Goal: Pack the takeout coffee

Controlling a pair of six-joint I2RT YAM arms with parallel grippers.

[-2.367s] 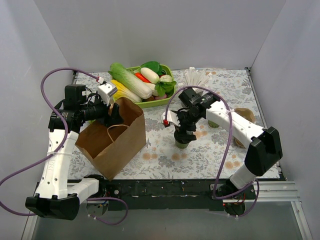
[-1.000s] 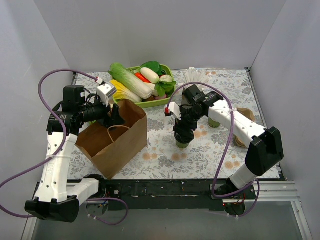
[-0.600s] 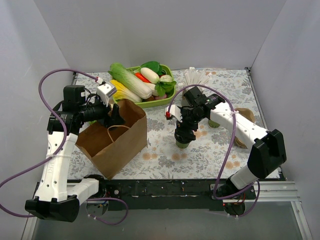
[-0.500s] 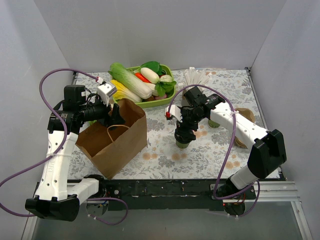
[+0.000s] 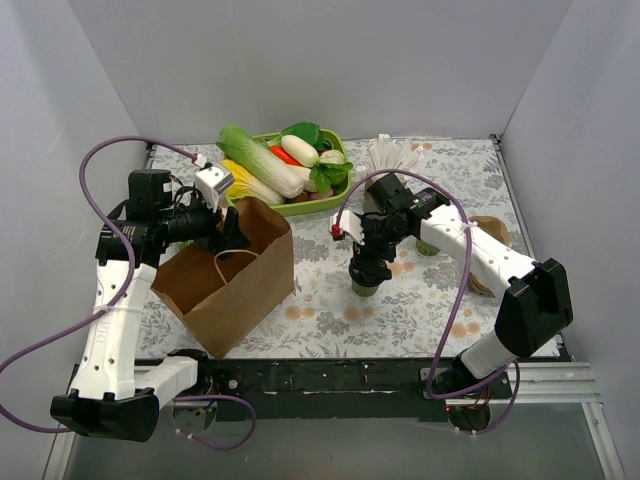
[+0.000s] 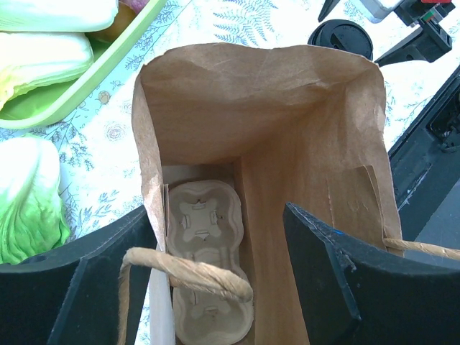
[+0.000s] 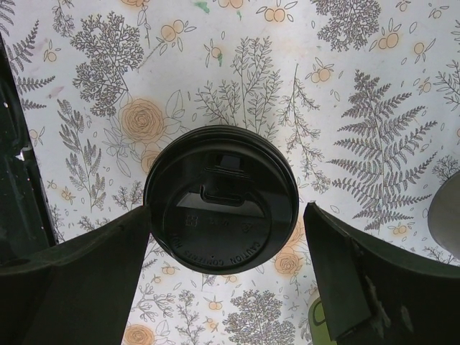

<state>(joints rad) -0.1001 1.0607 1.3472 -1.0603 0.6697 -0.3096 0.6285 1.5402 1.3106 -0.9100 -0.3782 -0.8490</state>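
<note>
Gaping near the front edge, at 9 o'clock of the takeout coffee (image 7: 221, 199): brown paper bag (image 5: 225, 285), pulp cup carrier (image 6: 205, 266) flat on its bottom. Left gripper (image 6: 215, 248) spread loose over the bag's mouth, clamping nothing. Coffee mid-table, upright, long axis vertical, black lid up. Right gripper (image 7: 223, 237) released, fingers flanking the lid. Farther, at 11 o'clock, green tray (image 5: 312, 207) heaped with vegetables (image 5: 262, 160); at 12, white straws (image 5: 393, 152).

Faint embossed lettering on the black lid (image 7: 221, 199), illegible.
</note>
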